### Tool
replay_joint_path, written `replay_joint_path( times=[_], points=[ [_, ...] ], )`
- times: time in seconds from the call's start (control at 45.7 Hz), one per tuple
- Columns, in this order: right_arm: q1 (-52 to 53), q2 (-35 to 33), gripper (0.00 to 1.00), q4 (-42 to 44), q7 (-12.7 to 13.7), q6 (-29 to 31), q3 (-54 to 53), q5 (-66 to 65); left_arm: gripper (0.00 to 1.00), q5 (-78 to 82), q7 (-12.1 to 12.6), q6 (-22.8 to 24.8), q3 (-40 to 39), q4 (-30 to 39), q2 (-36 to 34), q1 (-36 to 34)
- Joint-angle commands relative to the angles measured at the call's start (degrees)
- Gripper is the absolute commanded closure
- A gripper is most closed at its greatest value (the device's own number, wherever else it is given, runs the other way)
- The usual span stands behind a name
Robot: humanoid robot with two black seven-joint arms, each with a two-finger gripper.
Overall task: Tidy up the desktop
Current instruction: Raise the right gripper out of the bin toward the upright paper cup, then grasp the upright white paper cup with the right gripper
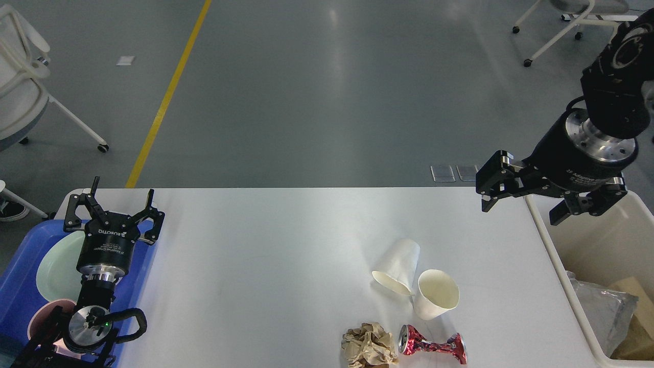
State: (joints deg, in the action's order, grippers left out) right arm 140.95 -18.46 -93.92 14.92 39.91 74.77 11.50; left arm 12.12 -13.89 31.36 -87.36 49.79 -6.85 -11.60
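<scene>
The white desktop fills the lower half of the head view. On its near right lie two white paper cups, a crumpled brown paper ball and a crushed red can. My left gripper stands open and empty over the far end of the blue tray at the left edge. High at the desktop's far right corner hangs my right gripper, open and empty, beside the cream bin.
The blue tray holds a pale green plate and a pink cup. The cream bin contains a clear bag and brown cardboard. White wheeled chairs stand on the grey floor beyond, which has a yellow line.
</scene>
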Motion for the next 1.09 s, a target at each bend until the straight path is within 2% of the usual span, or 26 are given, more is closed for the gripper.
replay_joint_path(
  times=[0.0, 0.285, 0.679, 0.898, 1.073],
  points=[
    [-0.6, 0.0, 0.02, 0.1, -0.1, -0.1, -0.1, -0.1, 0.04, 0.0, 0.1, 0.0, 0.0, 0.0, 0.0, 0.0],
    [-5.0, 0.7, 0.02, 0.3, -0.1, -2.0, -0.3, -0.3, 0.04, 0.0, 0.1, -0.1, 0.0, 0.0, 0.0, 0.0],
    [-23.3, 3.3, 0.02, 1.4, -0.1, -15.8, -6.5, -0.1, 0.04, 0.0, 0.1, -0.1, 0.0, 0.0, 0.0, 0.0],
    [-34.1, 5.3, 0.02, 4.3, -0.1, -26.4, -8.8, 0.0, 0.04, 0.0, 0.1, 0.0, 0.0, 0.0, 0.0, -0.1],
    [-43.6, 7.0, 0.02, 10.1, -0.1, -28.9, -12.7, 0.4, 0.04, 0.0, 0.1, 0.0, 0.0, 0.0, 0.0, -0.1]
  ],
)
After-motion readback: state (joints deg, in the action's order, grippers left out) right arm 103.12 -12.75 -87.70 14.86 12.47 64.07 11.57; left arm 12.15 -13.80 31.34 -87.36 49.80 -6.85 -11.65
